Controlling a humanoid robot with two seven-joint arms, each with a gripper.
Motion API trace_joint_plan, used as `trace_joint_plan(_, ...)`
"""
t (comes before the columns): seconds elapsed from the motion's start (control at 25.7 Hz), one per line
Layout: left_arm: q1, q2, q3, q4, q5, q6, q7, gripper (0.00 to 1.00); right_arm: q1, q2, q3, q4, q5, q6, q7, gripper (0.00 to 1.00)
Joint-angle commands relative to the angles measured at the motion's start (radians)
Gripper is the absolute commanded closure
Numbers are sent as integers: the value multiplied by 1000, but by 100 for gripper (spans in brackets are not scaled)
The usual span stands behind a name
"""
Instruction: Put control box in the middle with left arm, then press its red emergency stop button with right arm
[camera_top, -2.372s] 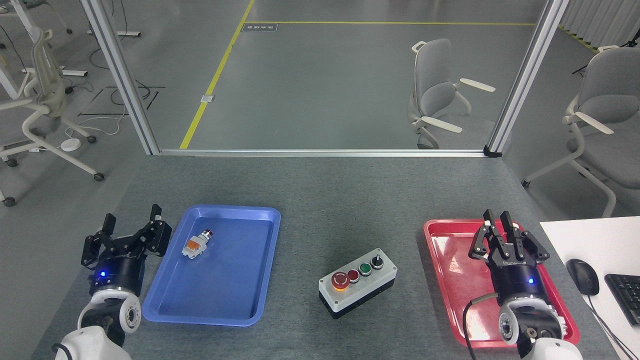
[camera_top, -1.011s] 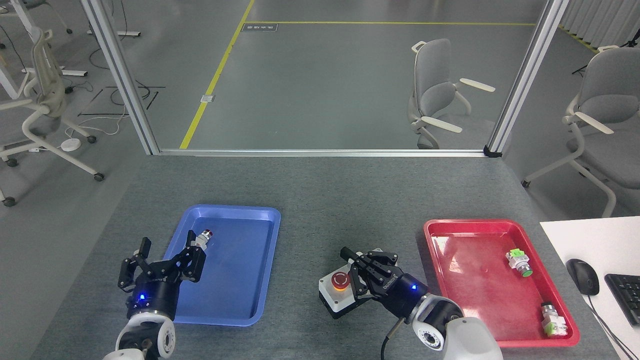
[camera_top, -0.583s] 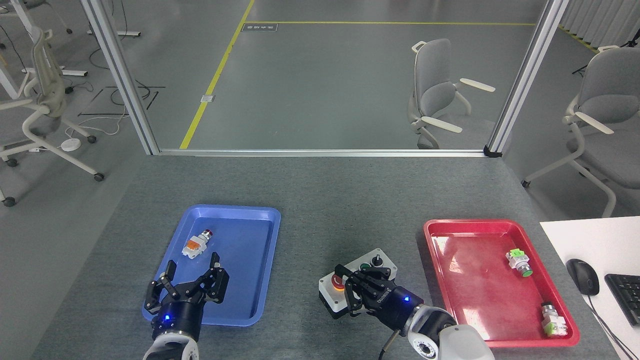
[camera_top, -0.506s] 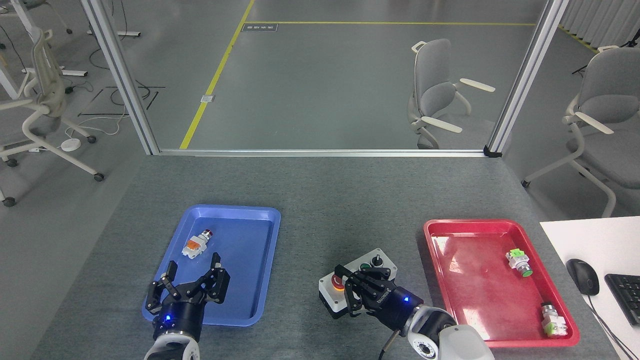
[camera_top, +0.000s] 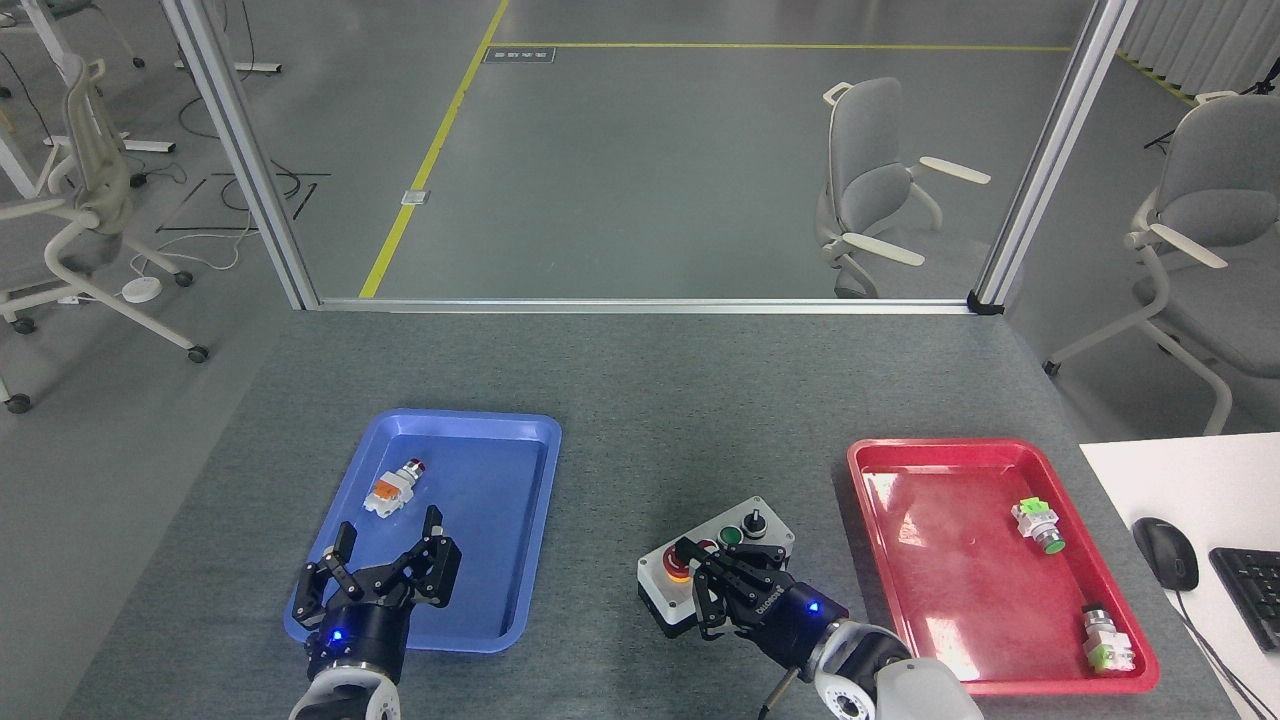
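The grey-topped, black-based control box (camera_top: 716, 574) sat mid-table between the trays. The right black gripper (camera_top: 712, 588), fingers bunched together, partly covered its red mushroom stop button (camera_top: 680, 562). A straight downward push seemed best. The left black gripper (camera_top: 378, 568) hovered spread, empty.

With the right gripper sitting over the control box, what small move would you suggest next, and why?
Probably lower the right gripper slightly onto the red emergency stop button. Its fingers cover only part of the button's head, and the control box already sits on the grey tabletop between the trays, while the left gripper hangs open, apart.
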Motion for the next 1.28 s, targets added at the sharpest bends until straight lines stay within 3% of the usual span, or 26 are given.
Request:
trace_joint_plan(0.0, 0, 0, 0, 0, 0, 0, 0, 1, 0, 9, 5, 16, 2, 1, 0, 100)
trace_joint_plan(0.7, 0, 0, 0, 0, 0, 0, 0, 1, 5, 20, 18, 35, -12, 65, -14, 100)
trace_joint_plan(0.74, 0, 0, 0, 0, 0, 0, 0, 1, 0, 21, 13, 16, -14, 95, -15, 83)
trace_joint_plan(0.78, 0, 0, 0, 0, 0, 0, 0, 1, -4, 21, 12, -7, -23, 131, -15, 47)
trace_joint_plan(0.82, 0, 0, 0, 0, 0, 0, 0, 1, -9, 26, 4, -25, -32, 174, -20, 4)
trace_joint_plan(1.09, 0, 0, 0, 0, 0, 0, 0, 1, -20, 18, -191, -143, -49, 257, -201, 2)
trace_joint_plan(1.24, 0, 0, 0, 0, 0, 0, 0, 1, -21, 12, -324, -177, -55, 288, -210, 1)
